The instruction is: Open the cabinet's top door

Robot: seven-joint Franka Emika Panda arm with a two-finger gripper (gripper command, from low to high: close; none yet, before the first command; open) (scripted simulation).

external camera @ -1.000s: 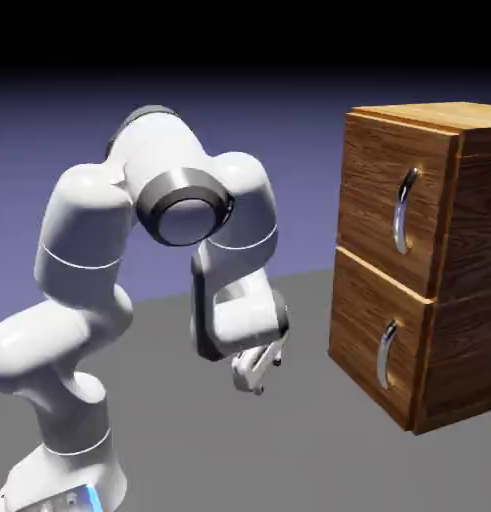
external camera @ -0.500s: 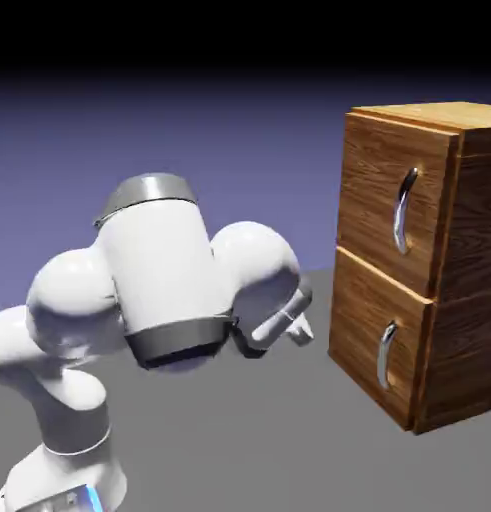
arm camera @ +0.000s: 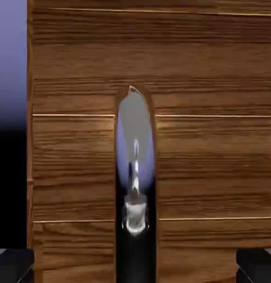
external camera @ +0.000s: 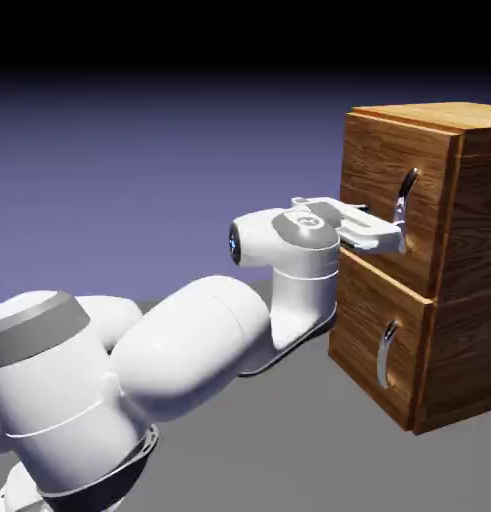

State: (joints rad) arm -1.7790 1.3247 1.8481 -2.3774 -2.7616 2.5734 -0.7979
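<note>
Moved since earlier: my arm, from folded near the bench point(external camera: 279, 430) to stretched out at the cabinet point(external camera: 474, 115).
End effector point(external camera: 397, 240): fingers wide apart, nothing clamped.
Top door point(external camera: 374, 170): upper front panel, closed, before my palm.
Handle point(arm camera: 135, 215): between my fingertips in the hand view; smooth, probably slippery, rigid; grip mid-bar.
Handling: door probably stiff, swinging on a hinge; pull gently.
Edges: lower door point(external camera: 374, 330) directly beneath; open room lies back toward my base.
</note>
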